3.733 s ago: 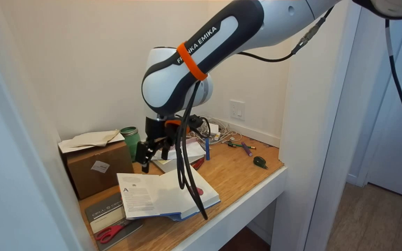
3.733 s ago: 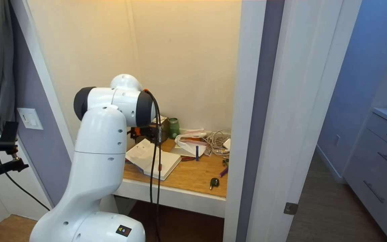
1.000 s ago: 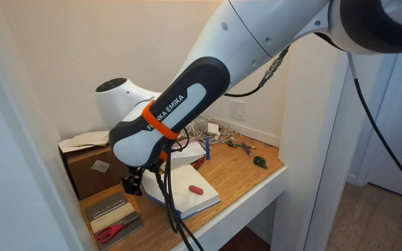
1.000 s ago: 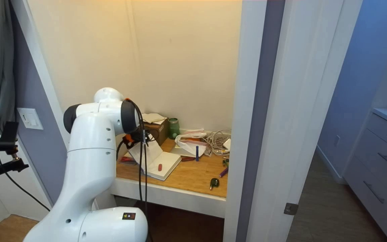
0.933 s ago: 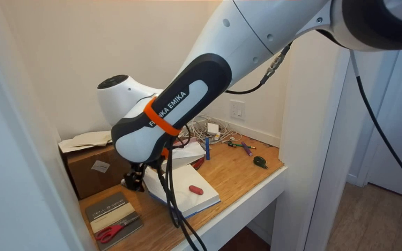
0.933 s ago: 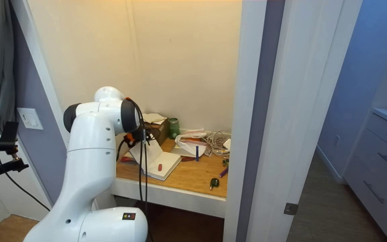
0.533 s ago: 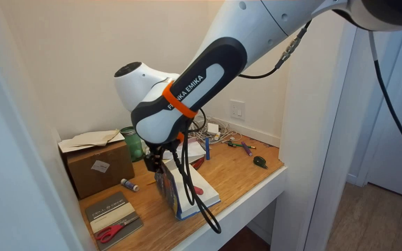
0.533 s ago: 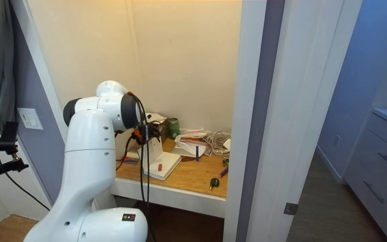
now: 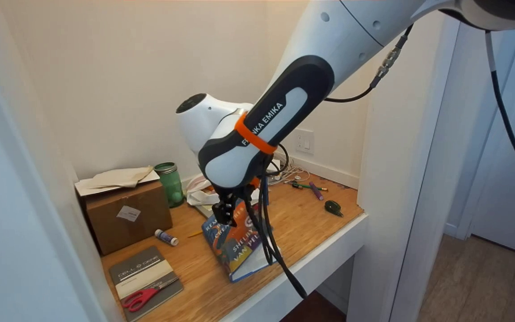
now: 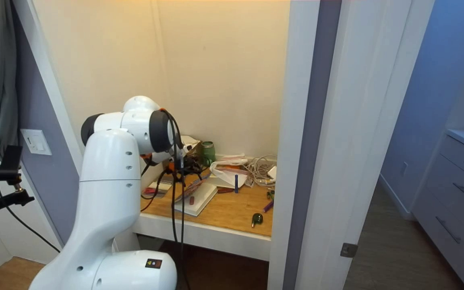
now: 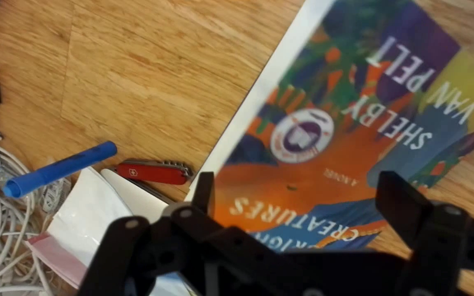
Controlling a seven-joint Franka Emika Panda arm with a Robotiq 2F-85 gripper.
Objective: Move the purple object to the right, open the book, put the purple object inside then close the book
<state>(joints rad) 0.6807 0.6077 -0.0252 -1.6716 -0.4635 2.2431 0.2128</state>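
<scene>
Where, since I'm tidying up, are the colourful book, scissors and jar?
Colourful book [image 11: 344,142]: in the wrist view, its front cover.
Scissors [image 9: 149,293]: in an exterior view, the red handle.
Jar [image 9: 170,185]: in an exterior view, its green side.

Both exterior views decently lit; in an exterior view, warm glow from above on the alcove wall [image 10: 224,60], drawers [image 10: 453,201] bluish and dim, dark under the desk [image 10: 232,211]. Wrist view: book [image 11: 331,139] slightly blurred but readable, gripper [image 11: 296,187] near-black.
</scene>
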